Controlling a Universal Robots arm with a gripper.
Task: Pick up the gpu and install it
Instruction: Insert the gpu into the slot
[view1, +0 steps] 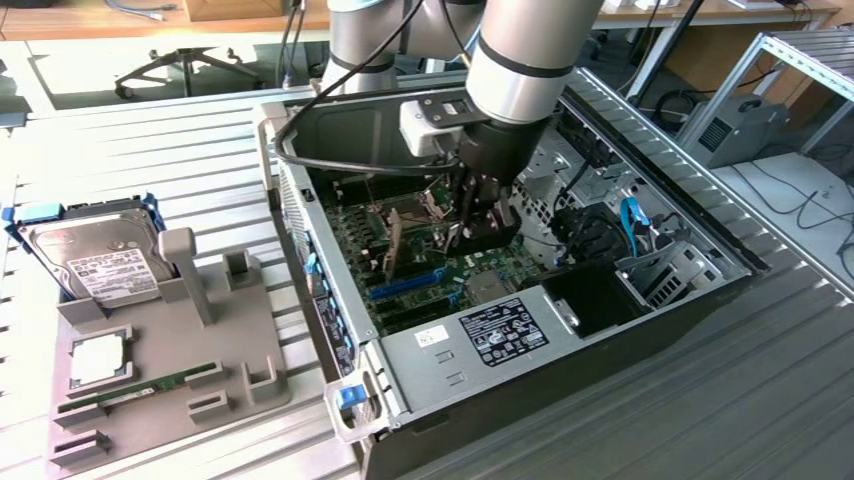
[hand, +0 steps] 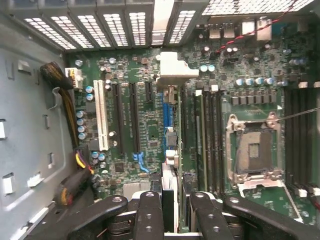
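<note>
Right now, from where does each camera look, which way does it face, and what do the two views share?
Exterior view: off the arm, raised, looking down into the open computer case; the arm and end effector show.
Wrist view: on the wrist, facing straight down at the motherboard; the end effector's fingers show, closed on the gpu.
Shared: the motherboard, the case interior and the end effector.
</note>
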